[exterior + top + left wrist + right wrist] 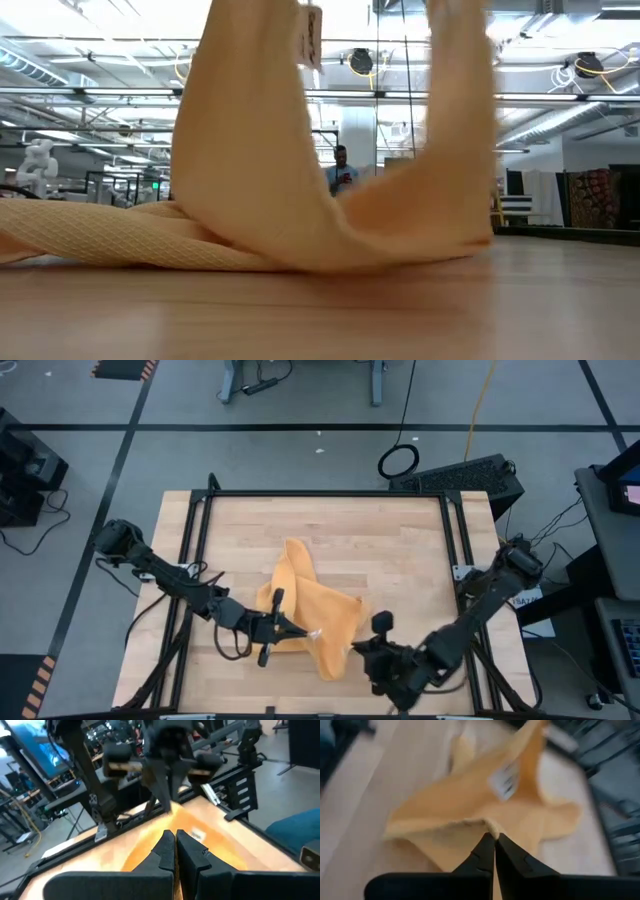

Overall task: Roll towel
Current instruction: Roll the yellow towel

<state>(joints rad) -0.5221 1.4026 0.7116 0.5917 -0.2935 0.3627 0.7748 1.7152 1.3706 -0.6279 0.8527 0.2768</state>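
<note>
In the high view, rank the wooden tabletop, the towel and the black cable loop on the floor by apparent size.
1. Wooden tabletop
2. Towel
3. Black cable loop; it lies lower, so only its apparent size is ranked.

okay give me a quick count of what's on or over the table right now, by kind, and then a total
Towel: 1, orange-yellow, crumpled, two parts lifted off the wooden table.
Grippers: 2, the left gripper and the right gripper, each with fingers pinched shut on the towel near its front edge.
White tag on the towel: 1.
Total: 4.
</note>
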